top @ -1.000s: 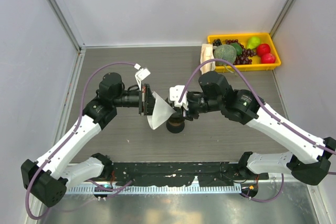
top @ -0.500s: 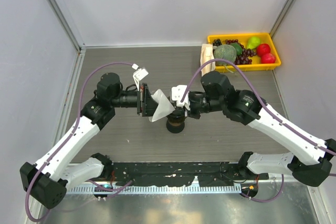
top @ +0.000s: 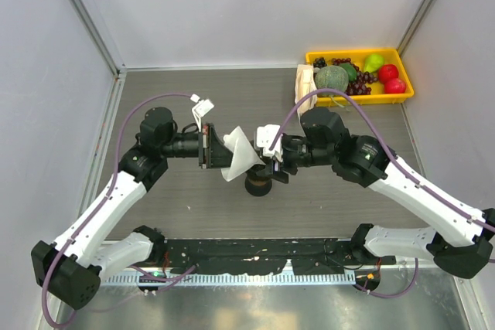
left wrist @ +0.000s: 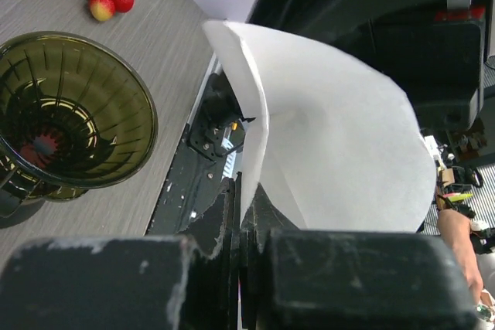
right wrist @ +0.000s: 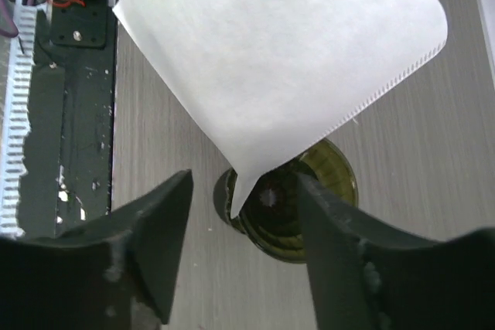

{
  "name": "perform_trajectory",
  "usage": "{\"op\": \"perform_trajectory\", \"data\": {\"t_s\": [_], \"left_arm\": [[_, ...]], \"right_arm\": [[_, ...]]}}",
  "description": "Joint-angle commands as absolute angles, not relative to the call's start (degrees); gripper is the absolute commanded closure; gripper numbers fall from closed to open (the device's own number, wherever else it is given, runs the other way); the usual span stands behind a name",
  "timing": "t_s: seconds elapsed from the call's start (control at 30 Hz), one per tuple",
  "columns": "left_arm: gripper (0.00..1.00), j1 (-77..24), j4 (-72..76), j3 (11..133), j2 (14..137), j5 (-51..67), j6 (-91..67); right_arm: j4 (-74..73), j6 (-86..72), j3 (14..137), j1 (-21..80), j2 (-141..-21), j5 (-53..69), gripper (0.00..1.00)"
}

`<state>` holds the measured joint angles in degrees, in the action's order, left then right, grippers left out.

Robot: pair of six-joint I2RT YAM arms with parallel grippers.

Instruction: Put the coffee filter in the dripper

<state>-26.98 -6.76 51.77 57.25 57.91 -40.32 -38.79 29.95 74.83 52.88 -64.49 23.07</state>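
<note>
Two arms meet mid-table. Left claw (top: 216, 148) clenched on the edge of the white paper filter (top: 238, 156), cone held in the air, tip sideways toward the right claw, above the dark dripper (top: 258, 185). Right claw (top: 269, 164) released, fingers spread either side of the tip.

Probably a lab test cell, white panel walls (top: 247, 5)

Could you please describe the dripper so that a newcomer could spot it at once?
Start at the middle of the grey table. The dripper stands there, below the coffee filter held in the air. It is a dark olive, translucent, ribbed funnel, whereas the filter is plain white paper.
</note>
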Motion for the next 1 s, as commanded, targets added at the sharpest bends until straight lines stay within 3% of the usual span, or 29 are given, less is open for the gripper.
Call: {"op": "perform_trajectory", "data": {"t_s": [0.0, 0.03, 0.1, 0.4, 0.67, 0.97], "left_arm": [[1.00, -26.5, -9.7, 55.4, 57.8, 58.0, -35.8], [1.00, -26.5, -12.3, 56.6, 58.1, 57.5, -32.3], [1.00, -26.5, -19.9, 60.5, 58.5, 53.5, -23.1], [1.00, -35.1, -47.0, 87.1, 66.4, 29.0, 10.5], [1.00, -42.8, -51.9, 96.0, 71.3, 14.6, 18.9], [0.97, -46.7, -53.0, 100.3, 76.4, 9.8, 21.7]], "right_arm": [[-35.9, 27.2, 75.1, 50.5, -62.3, 22.7, 0.26], [-36.3, 26.8, 75.2, 49.2, -61.6, 23.3, 0.17], [-36.6, 25.2, 76.4, 45.4, -60.5, 23.5, 0.12], [-36.7, 14.6, 92.5, 27.3, -62.3, 26.1, 0.13], [-31.6, 5.2, 95.2, 27.2, -64.1, 33.0, 0.13], [-30.8, 4.5, 93.9, 29.0, -66.6, 32.4, 0.11]]}}
